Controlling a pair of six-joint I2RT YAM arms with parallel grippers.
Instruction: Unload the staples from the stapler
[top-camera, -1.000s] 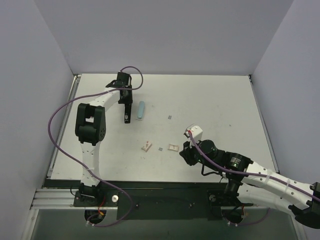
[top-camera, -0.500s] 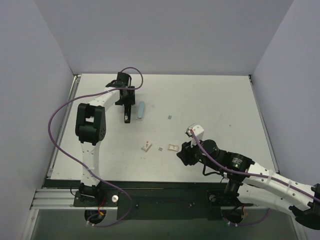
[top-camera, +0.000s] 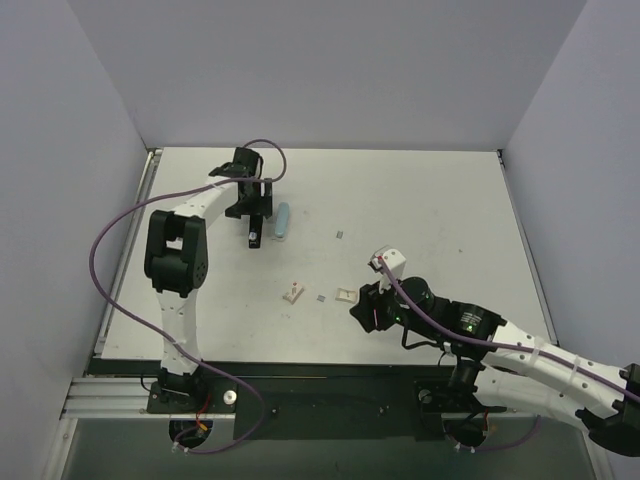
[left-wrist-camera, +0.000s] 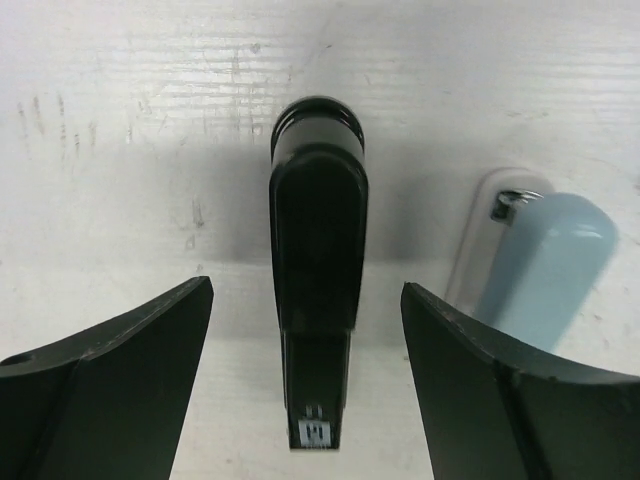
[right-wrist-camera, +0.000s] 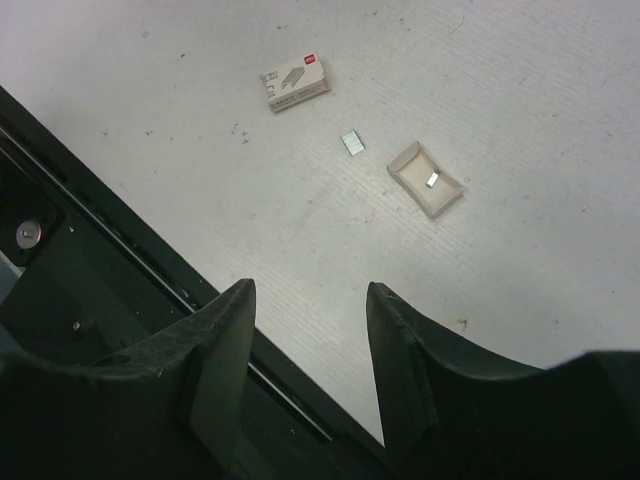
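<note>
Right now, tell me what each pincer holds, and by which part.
Nothing held: left pincer stands open astride the stapler, gaps both sides; right pincer open, empty.

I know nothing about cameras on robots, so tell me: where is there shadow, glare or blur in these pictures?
Top view: soft, even light, though the stapler looks tiny. Left wrist view: a grey shadow rings it, the table glares white, the jaws are dark silhouettes. Right wrist view: the box is sharp, the near jaws softer.
</note>
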